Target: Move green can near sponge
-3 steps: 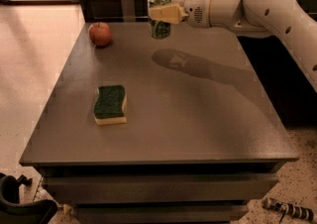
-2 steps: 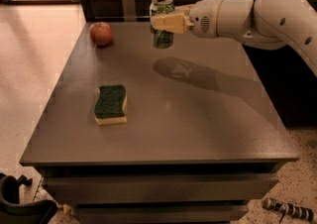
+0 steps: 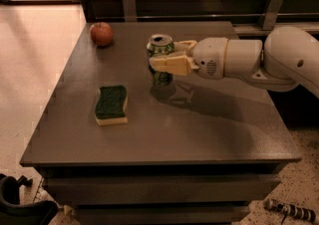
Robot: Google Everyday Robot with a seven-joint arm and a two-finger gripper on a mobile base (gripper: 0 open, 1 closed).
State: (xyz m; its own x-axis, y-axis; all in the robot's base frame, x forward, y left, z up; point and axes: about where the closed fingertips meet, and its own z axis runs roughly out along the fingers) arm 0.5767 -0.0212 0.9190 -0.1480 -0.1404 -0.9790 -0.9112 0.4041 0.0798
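The green can (image 3: 160, 49) stands upright with its silver top showing, held between the cream fingers (image 3: 169, 64) of my gripper (image 3: 164, 56), which reaches in from the right on a white arm. The can is just above or touching the grey table (image 3: 159, 134), right of centre. The sponge (image 3: 111, 104), dark green on top over pale yellow foam, lies flat on the table to the can's lower left, about a can's height away.
A red apple (image 3: 101, 34) sits at the table's far left corner. A wooden wall with two metal brackets (image 3: 129, 1) runs behind the table. The table drops off at the left and front edges.
The arm has carried the can down and toward the front, from above the far edge to low over the table, closer to the sponge. Sponge and apple stayed put.
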